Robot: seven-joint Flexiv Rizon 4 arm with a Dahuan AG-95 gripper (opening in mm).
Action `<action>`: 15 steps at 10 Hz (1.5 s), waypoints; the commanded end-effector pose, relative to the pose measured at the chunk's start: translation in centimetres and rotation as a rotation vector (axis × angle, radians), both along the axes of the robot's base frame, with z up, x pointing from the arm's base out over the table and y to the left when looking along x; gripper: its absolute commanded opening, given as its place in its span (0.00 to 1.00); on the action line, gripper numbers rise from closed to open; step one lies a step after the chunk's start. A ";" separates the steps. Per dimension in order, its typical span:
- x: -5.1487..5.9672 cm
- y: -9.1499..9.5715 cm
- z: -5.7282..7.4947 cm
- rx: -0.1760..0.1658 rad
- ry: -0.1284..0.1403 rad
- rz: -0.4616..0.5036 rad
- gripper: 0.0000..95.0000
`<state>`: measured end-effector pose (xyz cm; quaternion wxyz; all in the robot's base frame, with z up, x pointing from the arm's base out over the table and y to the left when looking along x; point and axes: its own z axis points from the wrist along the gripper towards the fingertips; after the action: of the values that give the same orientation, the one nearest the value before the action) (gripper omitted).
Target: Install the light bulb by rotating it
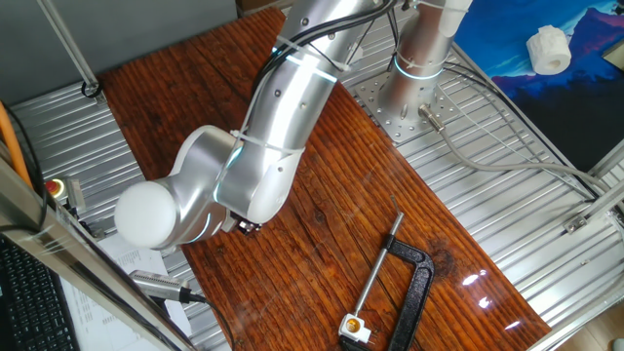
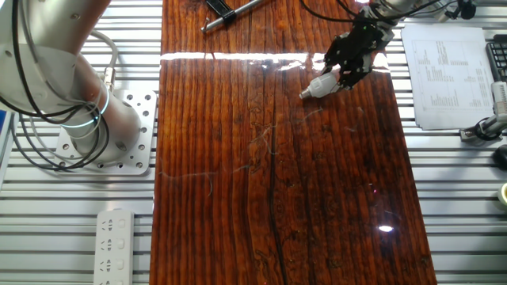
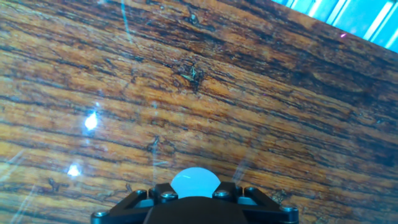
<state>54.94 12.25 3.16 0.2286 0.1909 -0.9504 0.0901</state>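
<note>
Read from left to right in the other fixed view, the wooden table lies bare across most of its width, and only right of its centre does the light bulb appear, lying sideways with its screw base pointing left, right at the gripper. Whether the gripper is clamped on the light bulb or merely touching it I cannot tell. The socket at the clamp is still empty, so I judge the task barely begun: carrying, seating and rotating all remain.

Small white light bulb, grey screw base outward, tilted low above the wooden board.
</note>
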 end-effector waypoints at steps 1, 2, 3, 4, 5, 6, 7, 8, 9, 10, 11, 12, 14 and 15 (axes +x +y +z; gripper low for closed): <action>0.1 -0.1 1.5 0.024 -0.003 0.009 0.40; 0.1 -0.1 2.5 0.046 -0.013 0.012 0.40; 0.2 0.0 4.0 0.078 -0.026 0.016 0.40; 0.4 0.2 5.2 0.085 -0.030 0.028 0.40; 0.7 0.4 6.4 0.093 -0.031 0.043 0.40; 1.0 0.7 7.3 0.107 -0.034 0.056 0.40; 1.3 1.2 8.7 0.134 -0.042 0.077 0.40; 1.5 1.6 9.4 0.152 -0.057 0.098 0.40; 1.5 1.6 9.4 0.173 -0.072 0.118 0.40; 1.5 1.6 9.4 0.184 -0.086 0.133 0.40; 1.5 1.6 9.4 0.192 -0.106 0.153 0.40; 1.5 1.6 9.4 0.200 -0.138 0.156 0.40; 1.5 1.6 9.4 0.191 -0.155 0.134 0.40; 1.5 1.6 9.4 0.180 -0.155 0.134 0.40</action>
<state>56.32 13.74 12.59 0.1184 0.2695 -0.9552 0.0295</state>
